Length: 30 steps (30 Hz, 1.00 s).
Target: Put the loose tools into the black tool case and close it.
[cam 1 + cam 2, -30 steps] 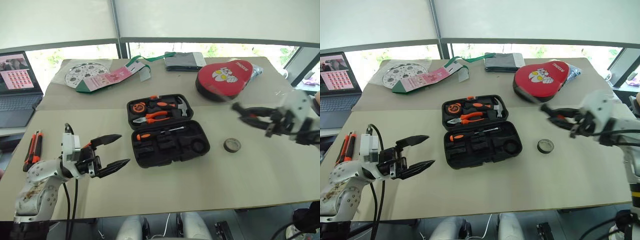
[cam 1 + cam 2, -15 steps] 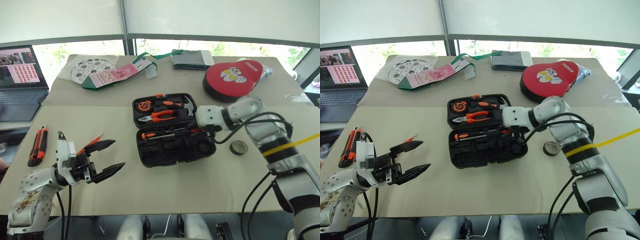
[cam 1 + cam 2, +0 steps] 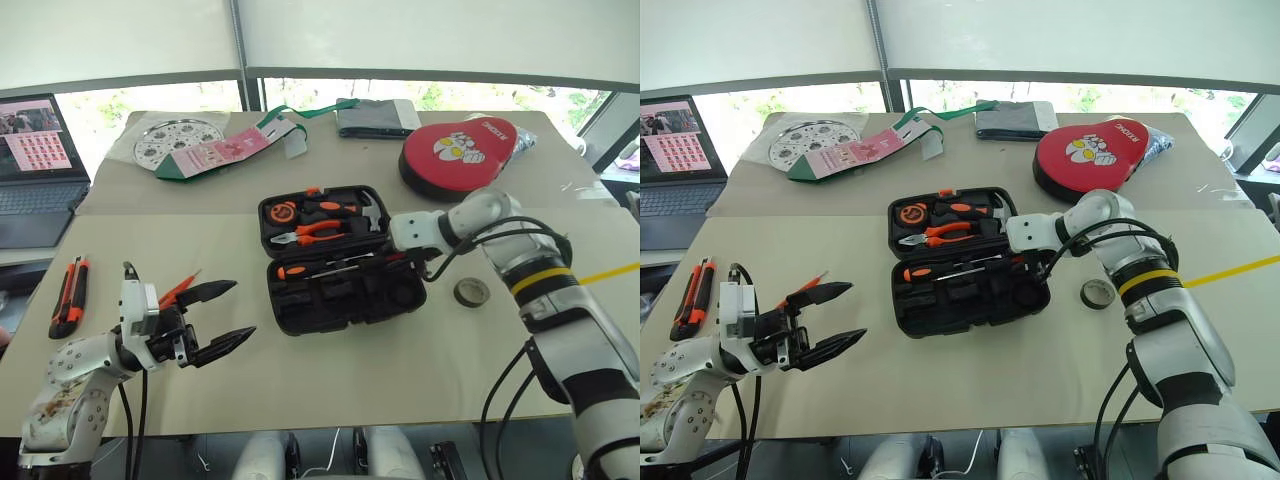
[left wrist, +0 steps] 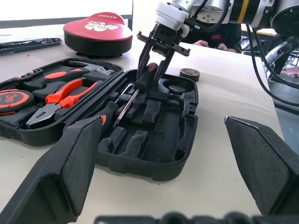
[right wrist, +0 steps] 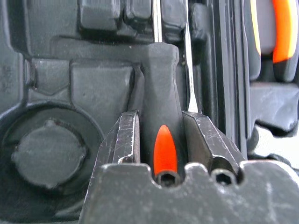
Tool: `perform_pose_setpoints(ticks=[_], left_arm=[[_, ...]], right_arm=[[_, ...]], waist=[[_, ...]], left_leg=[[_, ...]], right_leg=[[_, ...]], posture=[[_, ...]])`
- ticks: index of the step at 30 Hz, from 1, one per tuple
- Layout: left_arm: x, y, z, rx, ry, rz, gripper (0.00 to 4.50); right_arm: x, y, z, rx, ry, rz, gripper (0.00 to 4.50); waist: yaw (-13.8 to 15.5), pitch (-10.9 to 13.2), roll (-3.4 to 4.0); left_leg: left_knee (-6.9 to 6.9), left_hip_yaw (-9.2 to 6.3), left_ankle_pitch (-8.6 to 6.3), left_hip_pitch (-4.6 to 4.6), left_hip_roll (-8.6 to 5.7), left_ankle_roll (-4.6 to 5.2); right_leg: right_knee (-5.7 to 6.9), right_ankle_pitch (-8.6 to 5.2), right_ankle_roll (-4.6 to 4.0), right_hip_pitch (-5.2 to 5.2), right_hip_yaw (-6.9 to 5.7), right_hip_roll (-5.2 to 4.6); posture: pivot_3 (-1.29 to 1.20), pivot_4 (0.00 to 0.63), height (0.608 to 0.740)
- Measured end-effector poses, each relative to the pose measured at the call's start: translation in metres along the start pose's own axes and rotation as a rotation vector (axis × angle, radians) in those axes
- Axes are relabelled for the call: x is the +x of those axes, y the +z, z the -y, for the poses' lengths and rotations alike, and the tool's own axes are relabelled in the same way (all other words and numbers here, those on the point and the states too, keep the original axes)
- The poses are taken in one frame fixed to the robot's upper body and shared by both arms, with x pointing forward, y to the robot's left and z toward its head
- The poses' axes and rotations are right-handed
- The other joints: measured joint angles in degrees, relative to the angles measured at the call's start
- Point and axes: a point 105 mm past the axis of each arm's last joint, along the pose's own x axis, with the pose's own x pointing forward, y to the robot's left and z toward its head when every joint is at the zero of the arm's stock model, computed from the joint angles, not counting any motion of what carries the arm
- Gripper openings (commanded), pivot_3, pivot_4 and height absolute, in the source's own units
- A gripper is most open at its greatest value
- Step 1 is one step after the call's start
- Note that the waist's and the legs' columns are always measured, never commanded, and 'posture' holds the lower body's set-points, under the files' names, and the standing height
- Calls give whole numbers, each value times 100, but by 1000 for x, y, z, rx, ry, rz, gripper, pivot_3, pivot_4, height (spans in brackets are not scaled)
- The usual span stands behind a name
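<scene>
Left wrist view: right gripper point(image 4: 150, 63) has swung in over the black tool case point(image 3: 340, 262), clamped on a black-orange screwdriver point(image 4: 135, 88), tip in the slots. Left gripper point(image 3: 222, 312) idle, fingers spread, empty. Tape roll point(image 3: 470, 292) and utility knife point(image 3: 66, 297) not yet stowed.

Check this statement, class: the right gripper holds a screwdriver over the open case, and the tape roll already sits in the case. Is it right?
Not quite. The tape roll lies on the table beside the case, as the left eye view shows. The right gripper does hold a screwdriver over it.
</scene>
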Motion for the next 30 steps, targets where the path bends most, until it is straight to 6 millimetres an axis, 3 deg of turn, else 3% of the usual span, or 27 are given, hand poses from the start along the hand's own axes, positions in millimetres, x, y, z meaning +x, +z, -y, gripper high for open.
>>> perform_pose_setpoints(ticks=[4,6,7,11,16,19,22,27,30], left_arm=[[-1,-1,1,-6,2,-3,4500],[-1,-1,1,-6,2,-3,4500],[-1,-1,1,-6,2,-3,4500],[-1,-1,1,-4,2,-3,4500],[-1,0,1,10,2,3,4500],[-1,0,0,14,3,4,4500],[-1,0,0,15,4,4,4500],[-2,-1,-2,13,11,-2,4500],[-2,-3,-4,15,17,-9,4500]], right_arm=[[2,2,1,-3,0,11,1019],[4,2,1,6,3,7,2036],[3,1,2,7,2,3,2178],[-1,1,7,3,-13,2,3523],[-14,13,13,6,-34,96,3523],[-29,29,18,68,-51,242,2777],[-37,38,21,112,-98,352,1736],[-6,23,5,225,-97,365,23],[10,10,-4,243,-71,272,23]], waist=[[1,1,1],[-3,1,1],[-1,1,2],[4,2,3],[1,7,11],[1,11,18],[6,11,18],[4,14,22],[0,16,25]], left_leg=[[-1,-1,0,-1,0,0],[-1,-1,0,0,0,-1],[0,-1,1,0,0,-1],[-1,-1,1,0,-1,-1],[-2,-2,1,-1,0,-1],[-1,-2,1,-1,0,-1],[-1,-5,1,3,0,-1],[-1,-3,0,3,-2,-1],[-1,-1,1,3,-2,-1]], right_leg=[[-1,0,0,0,-2,-1],[0,0,-1,0,-3,-1],[2,0,-1,0,-3,-1],[1,-1,-1,0,-4,-2],[-1,0,-1,0,-5,-3],[2,0,-2,0,-5,-5],[2,0,-2,6,-8,-7],[5,1,-3,4,-8,-9],[7,1,-3,1,-7,-8]], posture=[[0,150,740],[0,150,740],[0,150,740],[0,150,740],[0,150,740],[0,150,740],[0,150,740],[0,150,740],[0,150,740]])
